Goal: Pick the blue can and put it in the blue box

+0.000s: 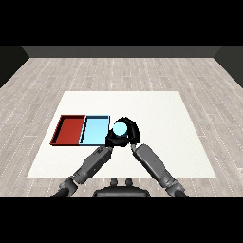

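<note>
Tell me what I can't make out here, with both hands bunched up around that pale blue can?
- Blue can, head view: only its top shows; the hands hide its sides.
- Right hand and left hand: they merge into one dark mass, so which one curls round the can is unclear.
- Whether the can rests on the table or is lifted: hidden.
- Light blue tray: its right edge is covered by the hands.

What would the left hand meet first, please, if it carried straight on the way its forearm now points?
Most likely the blue can, which stands just ahead of the left hand and beside the right hand. Depth is hard to judge here, and contact may already exist.
</note>
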You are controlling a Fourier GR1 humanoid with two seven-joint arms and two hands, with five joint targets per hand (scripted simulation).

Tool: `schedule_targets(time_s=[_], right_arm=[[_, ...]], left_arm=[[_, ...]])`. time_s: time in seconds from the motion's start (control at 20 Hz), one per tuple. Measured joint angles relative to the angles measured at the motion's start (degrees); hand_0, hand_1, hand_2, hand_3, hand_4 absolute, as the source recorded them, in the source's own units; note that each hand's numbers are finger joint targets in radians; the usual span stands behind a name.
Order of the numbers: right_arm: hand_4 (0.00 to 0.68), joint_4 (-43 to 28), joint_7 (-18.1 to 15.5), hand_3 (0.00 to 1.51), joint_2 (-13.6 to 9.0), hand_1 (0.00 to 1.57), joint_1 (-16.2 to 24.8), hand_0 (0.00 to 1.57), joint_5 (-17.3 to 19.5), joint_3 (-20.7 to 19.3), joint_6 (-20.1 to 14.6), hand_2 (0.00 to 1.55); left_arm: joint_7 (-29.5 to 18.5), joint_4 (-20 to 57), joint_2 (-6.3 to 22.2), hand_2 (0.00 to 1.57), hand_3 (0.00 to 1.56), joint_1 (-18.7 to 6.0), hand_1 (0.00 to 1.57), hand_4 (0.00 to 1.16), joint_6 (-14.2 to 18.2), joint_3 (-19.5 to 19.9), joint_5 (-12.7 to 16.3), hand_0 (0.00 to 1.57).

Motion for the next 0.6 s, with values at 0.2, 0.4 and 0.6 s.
schedule_targets(time_s=[0.2,0.4,0.6], right_arm=[[0.0,0.63,-0.65,0.0,0.09,0.0,0.66,0.0,-1.37,-0.39,2.72,0.0],[0.0,0.5,1.4,0.0,-0.29,0.0,0.88,0.0,1.19,-0.26,4.51,0.0],[0.0,-1.97,4.1,0.0,-0.4,0.0,2.3,0.0,3.72,-0.82,5.78,0.0]], left_arm=[[-2.82,1.83,-0.18,1.57,1.54,-0.74,1.57,1.12,0.57,-0.01,0.29,1.57],[-5.19,2.16,-0.32,1.57,1.54,-0.75,1.57,1.12,0.95,-0.66,0.52,1.57],[-6.88,2.16,-0.38,1.57,1.52,-0.45,1.57,1.13,0.73,-1.13,0.82,1.57]])
